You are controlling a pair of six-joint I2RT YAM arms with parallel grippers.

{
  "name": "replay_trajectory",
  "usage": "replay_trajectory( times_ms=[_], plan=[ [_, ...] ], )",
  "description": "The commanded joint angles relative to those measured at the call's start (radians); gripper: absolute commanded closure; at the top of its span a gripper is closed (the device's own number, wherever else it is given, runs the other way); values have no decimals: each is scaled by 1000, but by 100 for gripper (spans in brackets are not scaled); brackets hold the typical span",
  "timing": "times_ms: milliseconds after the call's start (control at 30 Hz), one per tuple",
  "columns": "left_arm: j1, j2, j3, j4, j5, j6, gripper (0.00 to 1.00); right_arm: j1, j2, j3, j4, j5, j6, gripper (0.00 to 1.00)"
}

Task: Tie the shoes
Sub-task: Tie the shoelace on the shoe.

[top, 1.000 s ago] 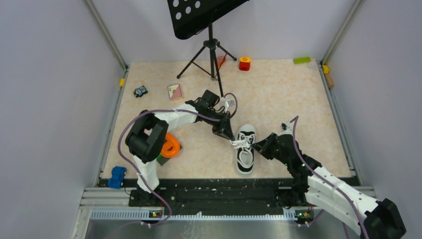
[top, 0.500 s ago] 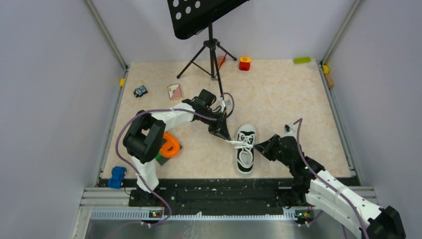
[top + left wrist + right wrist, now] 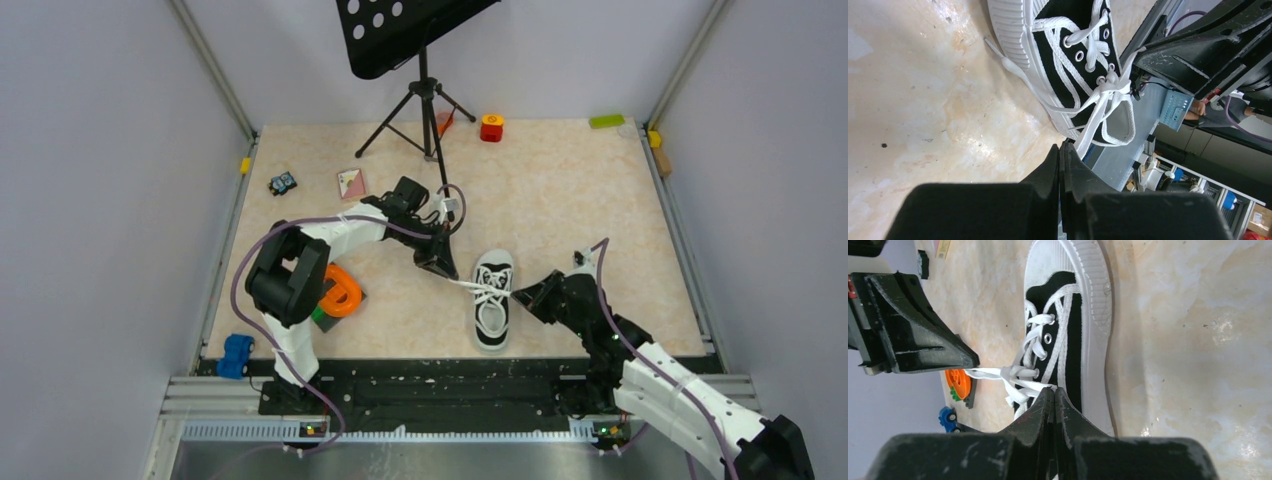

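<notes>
Black canvas shoe (image 3: 492,312), ribbed white sole, sits on the marbled table (image 3: 600,200) (toe away from bases). Shut tight, left jaws and right jaws each pinch a flat white lace (image 3: 990,373). The left jaws have drawn farther off since.

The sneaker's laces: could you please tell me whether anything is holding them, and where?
The left fingers are shut on a strand drawn sideways from the knot; the right fingers are shut on the opposite strand, close against the sneaker.

Sneaker (image 3: 492,302): black canvas, white ribbed toe cap and sole | laces (image 3: 488,289): white | tabletop (image 3: 580,190): beige, marbled | music stand (image 3: 400,30), 12 o'clock: black, perforated | ring (image 3: 345,293), 9 o'clock of sneaker: orange | toy car (image 3: 237,355): blue
</notes>
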Motion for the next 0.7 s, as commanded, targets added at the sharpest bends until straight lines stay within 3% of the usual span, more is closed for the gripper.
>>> replay_trajectory(
  times_ms=[0,333,667],
  plan=[
    [13,-58,56,-39,-6,40,100,-19,-7,-5,-6,11,-23,100],
    [10,-56,105,-71,35,57,100,-30,-34,-7,-30,20,-28,100],
    [11,-56,18,-15,77,38,100,-49,-43,-17,-38,6,-45,100]
  ],
)
